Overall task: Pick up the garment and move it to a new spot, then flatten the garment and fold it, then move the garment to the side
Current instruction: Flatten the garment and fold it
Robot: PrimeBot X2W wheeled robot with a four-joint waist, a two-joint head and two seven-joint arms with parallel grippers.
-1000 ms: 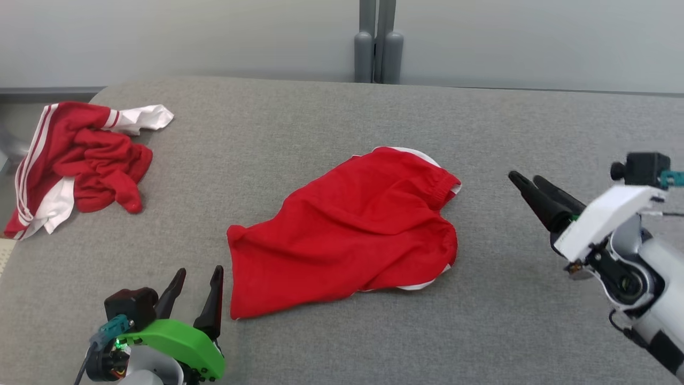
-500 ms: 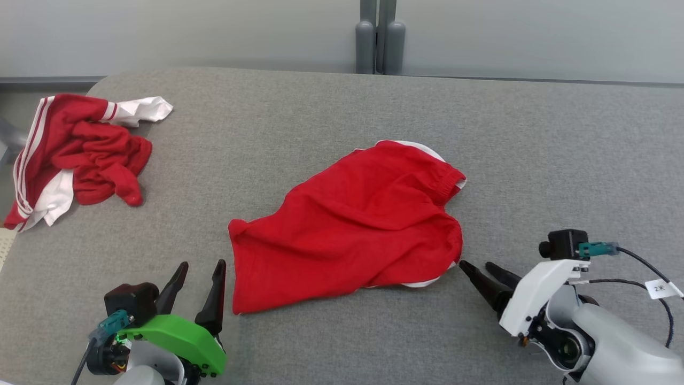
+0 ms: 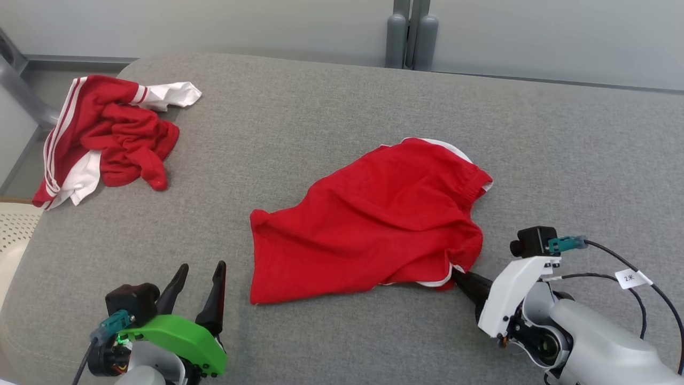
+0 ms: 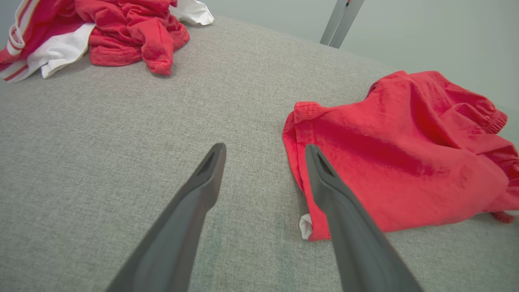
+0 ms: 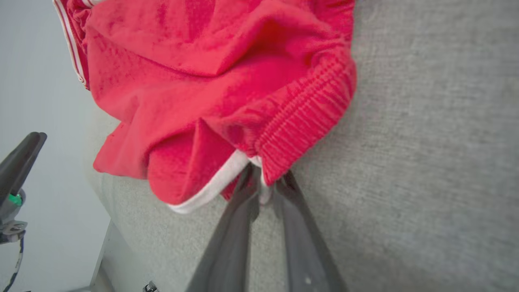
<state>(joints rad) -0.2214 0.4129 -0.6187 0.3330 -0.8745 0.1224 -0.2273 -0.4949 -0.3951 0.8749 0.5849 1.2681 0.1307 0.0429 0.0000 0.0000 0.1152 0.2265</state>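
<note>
Red cloth, the garment (image 3: 368, 219), lies rumpled and unfolded at the middle of the grey table (image 3: 320, 96), so I judge I am only at the first step: nothing lifted, moved, flattened or folded yet. My right gripper (image 5: 265, 188) sits at its near right corner with the fingers drawn in on the white-trimmed edge by the waistband, pinching it as far as I can tell, since the tips are half buried in cloth. My left gripper (image 3: 202, 270) hangs spread and empty just beside the near left hem.

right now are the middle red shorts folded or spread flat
Spread loosely, not folded: the red shorts lie creased and bunched.
</note>
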